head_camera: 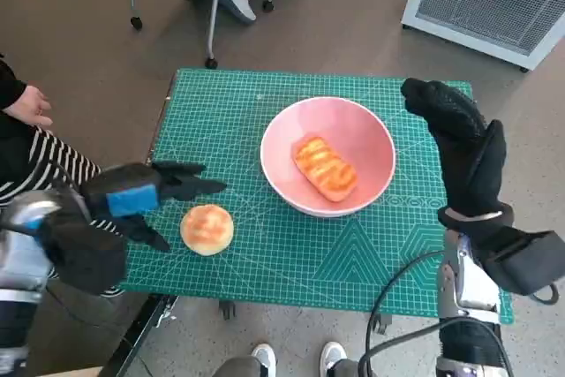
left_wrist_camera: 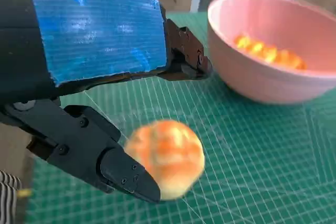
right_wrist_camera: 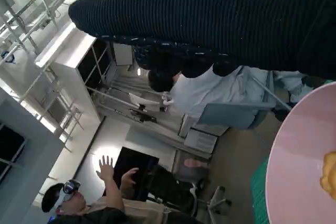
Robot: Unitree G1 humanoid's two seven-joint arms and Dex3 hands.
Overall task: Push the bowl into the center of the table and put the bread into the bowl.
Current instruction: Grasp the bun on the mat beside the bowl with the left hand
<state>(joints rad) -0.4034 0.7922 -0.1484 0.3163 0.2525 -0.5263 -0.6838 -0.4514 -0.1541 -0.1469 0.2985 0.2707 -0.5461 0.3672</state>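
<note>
Now, left hand (head_camera: 132, 200) open, fingers (left_wrist_camera: 126, 174) straddling round bread (head_camera: 207, 229); bowl (head_camera: 375, 178) off right; right hand (head_camera: 463, 143) empty, spread.

head view: high up, looks down at a slant on the bench (head_camera: 265, 271) | left wrist view: low, close behind left hand (left_wrist_camera: 94, 77), faces pink bowl (left_wrist_camera: 273, 61) | right wrist view: beside bowl, looks up at room | all share bowl

round bun (left_wrist_camera: 165, 158) blurred, bowl (right_wrist_camera: 304, 156) cut off
</note>
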